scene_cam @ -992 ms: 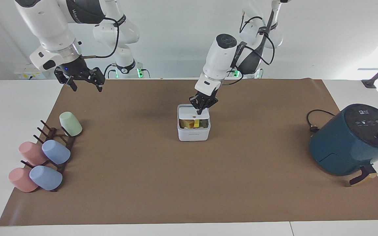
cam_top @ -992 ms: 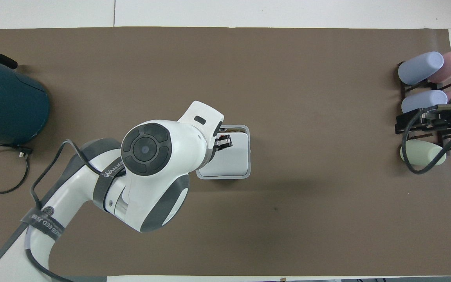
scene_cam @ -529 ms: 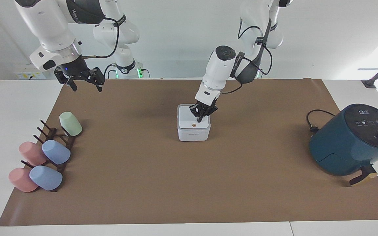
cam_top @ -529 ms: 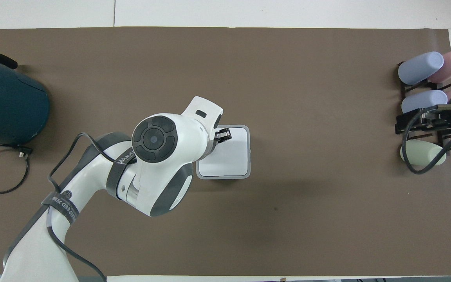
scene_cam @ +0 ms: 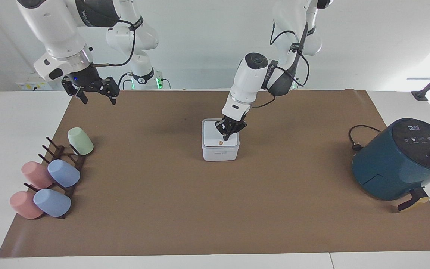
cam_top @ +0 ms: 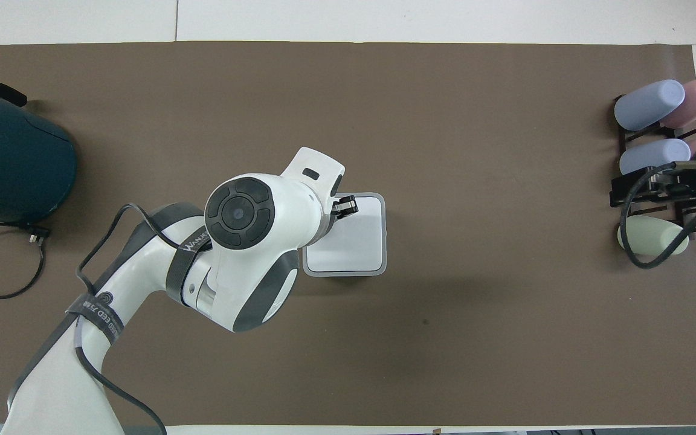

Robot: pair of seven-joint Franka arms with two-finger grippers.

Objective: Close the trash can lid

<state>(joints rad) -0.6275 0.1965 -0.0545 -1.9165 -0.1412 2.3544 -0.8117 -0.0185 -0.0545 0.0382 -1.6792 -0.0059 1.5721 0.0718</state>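
Note:
The small white trash can (scene_cam: 220, 153) stands mid-table on the brown mat. Its white lid (scene_cam: 212, 134) lies flat on the can, with the orange-ringed dot (scene_cam: 220, 142) facing up near the edge farther from the robots. The can's inside is hidden. My left gripper (scene_cam: 225, 136) points down with its tip on the lid next to the dot, fingers together and holding nothing. In the overhead view the left gripper (cam_top: 345, 207) sits over the lid (cam_top: 357, 241) at the left arm's side. My right gripper (scene_cam: 97, 96) waits open and empty, raised over the mat's corner.
A dark teal air fryer (scene_cam: 398, 160) with a black cord (scene_cam: 356, 140) stands toward the left arm's end. A dark rack (scene_cam: 65, 164) with several pastel cups lies toward the right arm's end, under the right gripper's side.
The lid went from partly raised, with coloured contents showing, to flat on the can. My left gripper came down with it. The right arm has not moved.

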